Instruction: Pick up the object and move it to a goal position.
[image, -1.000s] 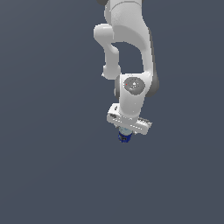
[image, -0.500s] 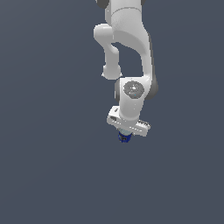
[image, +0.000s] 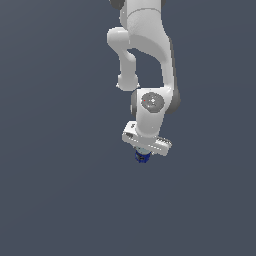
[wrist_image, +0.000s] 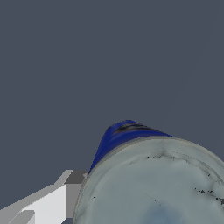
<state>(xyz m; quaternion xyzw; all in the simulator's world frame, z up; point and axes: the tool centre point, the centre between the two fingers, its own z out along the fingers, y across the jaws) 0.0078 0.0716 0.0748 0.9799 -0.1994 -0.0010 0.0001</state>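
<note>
We count one arm (image: 150, 60), one can (image: 142, 157) and one set of fingers (image: 142, 156); nothing else shows against the flat grey-blue ground, and we cannot tell whether that ground is a desk or plain backdrop. In the exterior view the arm's upper end is cut off at the frame's top edge, and it reaches down to a white hand block (image: 147, 139) tilted so its end toward the exterior view's right sits lower. The can is mostly hidden there: a small dark blue patch peeks out beneath the hand block, just under its middle, and part of its pale grey top shows above the blue. The fingers themselves are too small and too crowded by the block to make out in that view. In the wrist view the can (wrist_image: 144, 175) fills the near part of the frame, its silvery-grey round top partly cut off by the frame edge, a band of dark blue side showing beyond the rim. One white and grey finger (wrist_image: 48, 201) shows pressed against the can's side; the other is out of frame. The fingers appear closed around the can, which still stands between them under the hand.
</note>
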